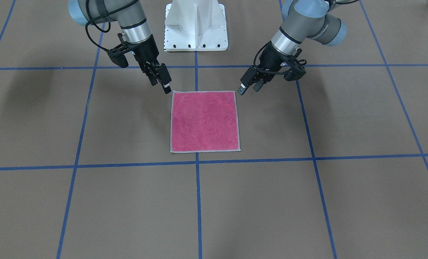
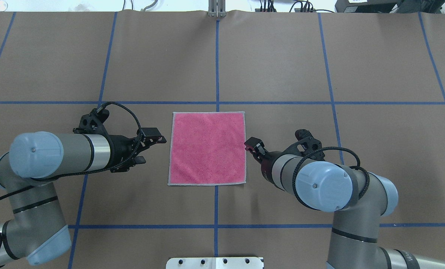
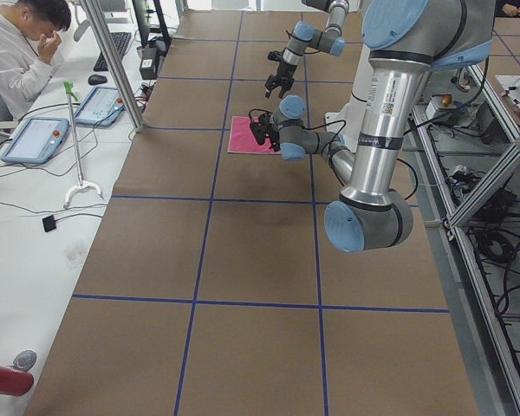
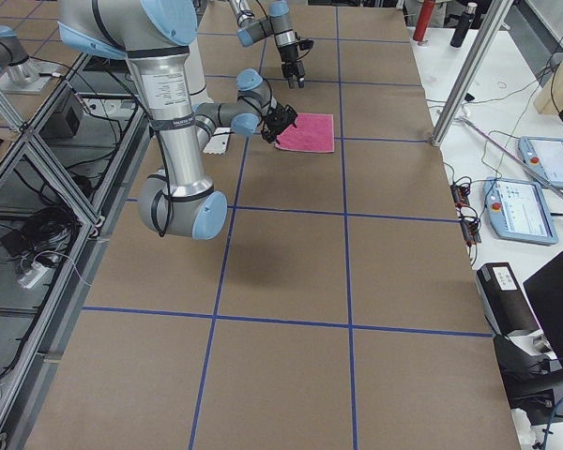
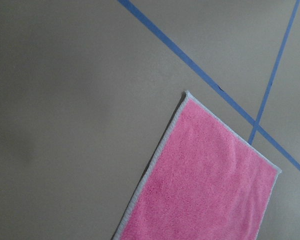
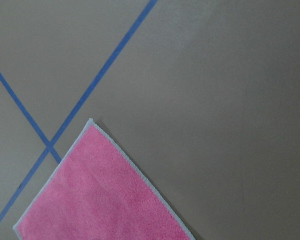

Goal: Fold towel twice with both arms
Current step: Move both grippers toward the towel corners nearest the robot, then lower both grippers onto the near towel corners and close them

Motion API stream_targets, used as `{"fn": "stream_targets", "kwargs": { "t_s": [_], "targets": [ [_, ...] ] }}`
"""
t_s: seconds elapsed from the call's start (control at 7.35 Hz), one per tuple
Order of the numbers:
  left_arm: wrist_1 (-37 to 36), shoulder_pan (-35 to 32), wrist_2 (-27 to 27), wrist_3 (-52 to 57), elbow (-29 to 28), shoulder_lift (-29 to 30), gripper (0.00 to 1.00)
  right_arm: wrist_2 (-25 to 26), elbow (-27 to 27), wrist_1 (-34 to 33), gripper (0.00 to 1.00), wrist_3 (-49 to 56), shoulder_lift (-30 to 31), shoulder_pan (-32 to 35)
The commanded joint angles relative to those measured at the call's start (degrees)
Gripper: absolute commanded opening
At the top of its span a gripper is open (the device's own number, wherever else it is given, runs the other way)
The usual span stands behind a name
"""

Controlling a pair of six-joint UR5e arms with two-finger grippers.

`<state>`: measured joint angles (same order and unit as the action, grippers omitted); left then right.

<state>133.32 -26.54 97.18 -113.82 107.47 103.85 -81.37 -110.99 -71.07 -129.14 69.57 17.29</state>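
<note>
Pink towel (image 1: 205, 120) flat between left claw (image 1: 249, 89) and right claw (image 1: 160, 87); both open, empty.

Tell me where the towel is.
Overhead, the towel lies flat mid-table across the centre blue tape line, between the left pincer and the right pincer.

Even overhead light is washing the brown paper-covered counter (image 1: 271, 201). The silver-grey jointed left arm (image 1: 300, 28) and the right arm (image 1: 131, 21) are throwing soft, smeared shadows outward across it. Wrist views are looking slightly soft, and the far ends of the side views are coming out fuzzy.
</note>
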Motion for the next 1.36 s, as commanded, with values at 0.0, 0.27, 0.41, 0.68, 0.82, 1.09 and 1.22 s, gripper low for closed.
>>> {"fn": "stream_targets", "kwargs": {
  "t_s": [0.0, 0.27, 0.41, 0.68, 0.82, 1.09, 1.22],
  "targets": [
    [0.01, 1.66, -1.56, -4.21, -0.24, 0.48, 0.91, 0.51, 3.23, -0.65, 0.93, -1.46, -1.72, -1.47],
    [0.01, 2.01, -2.17, -4.22, -0.33, 0.48, 0.91, 0.51, 4.02, -5.64, 0.86, -1.55, -4.25, -1.91],
    [0.01, 2.01, -2.17, -4.13, -0.41, 0.48, 0.91, 0.51, 4.64, -5.92, 0.82, -1.55, -4.61, -2.44],
    [0.01, 2.01, -2.17, -3.86, -0.42, 0.39, 0.91, 2.17, 5.96, -5.84, 0.71, -1.64, -4.7, -3.57],
    [0.01, 2.01, -2.17, -3.78, -0.5, 0.39, 0.91, 2.53, 6.92, -5.84, 0.7, -1.64, -4.97, -3.93],
    [0.01, 2.01, -2.17, -3.6, -0.59, 0.3, 0.91, 3.06, 7.1, -5.84, 0.63, -2.25, -5.06, -4.64],
    [0.01, 2.01, -2.17, -3.6, -0.59, 0.22, 0.91, 3.32, 7.45, -5.84, 0.56, -3.47, -5.32, -4.99]
  ]
}}
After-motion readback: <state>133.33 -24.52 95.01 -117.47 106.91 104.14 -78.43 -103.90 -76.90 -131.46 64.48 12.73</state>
